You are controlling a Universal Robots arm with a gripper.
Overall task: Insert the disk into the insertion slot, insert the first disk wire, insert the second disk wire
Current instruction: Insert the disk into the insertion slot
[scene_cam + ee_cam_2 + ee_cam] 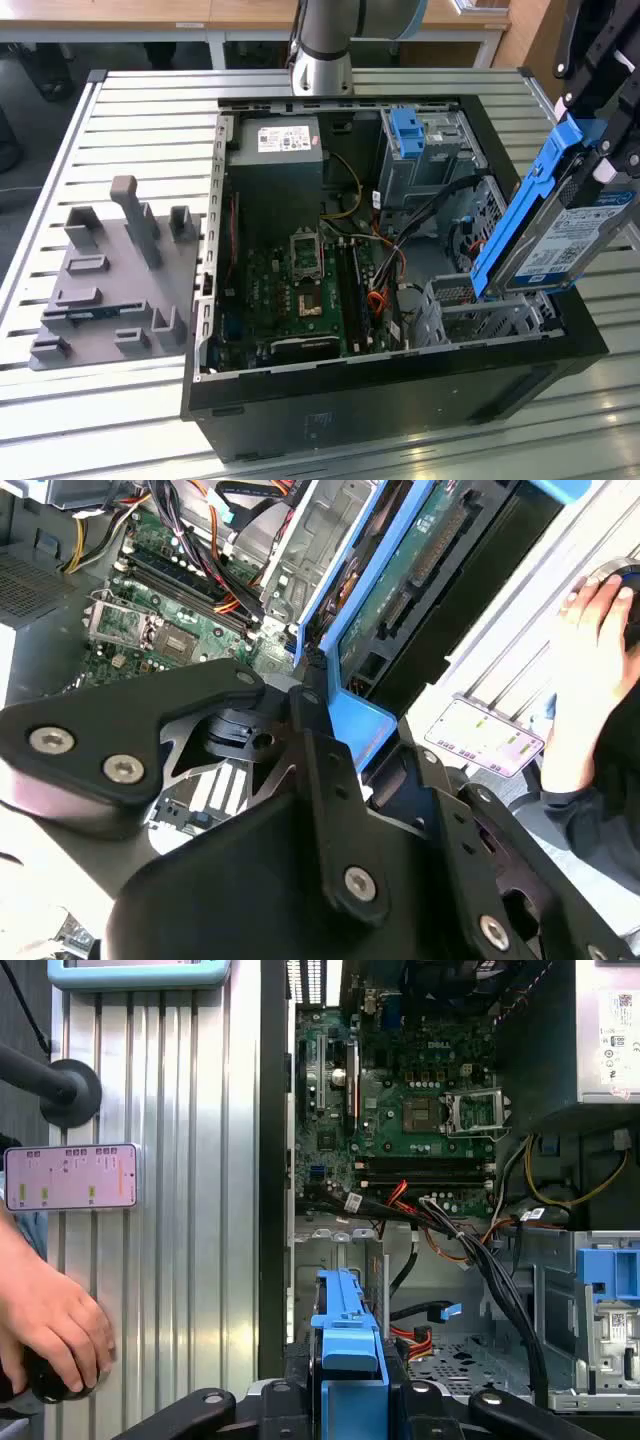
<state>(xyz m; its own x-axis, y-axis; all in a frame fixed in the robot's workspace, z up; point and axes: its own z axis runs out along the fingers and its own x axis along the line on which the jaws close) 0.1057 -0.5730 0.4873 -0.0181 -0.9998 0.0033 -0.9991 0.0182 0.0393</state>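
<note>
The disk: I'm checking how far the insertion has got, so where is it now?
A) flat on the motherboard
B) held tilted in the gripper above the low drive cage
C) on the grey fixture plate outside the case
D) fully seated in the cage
B: in the exterior view the disk hangs tilted in the gripper, its lower edge over the insertion slot, not seated.

Both wrist views close on disk

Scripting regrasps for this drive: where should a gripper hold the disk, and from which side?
The upper end of the disk, on its blue carrier, from above: it stands tilted on edge at the insertion slot, so its lower end must stay free. The gripper grips there.
</note>
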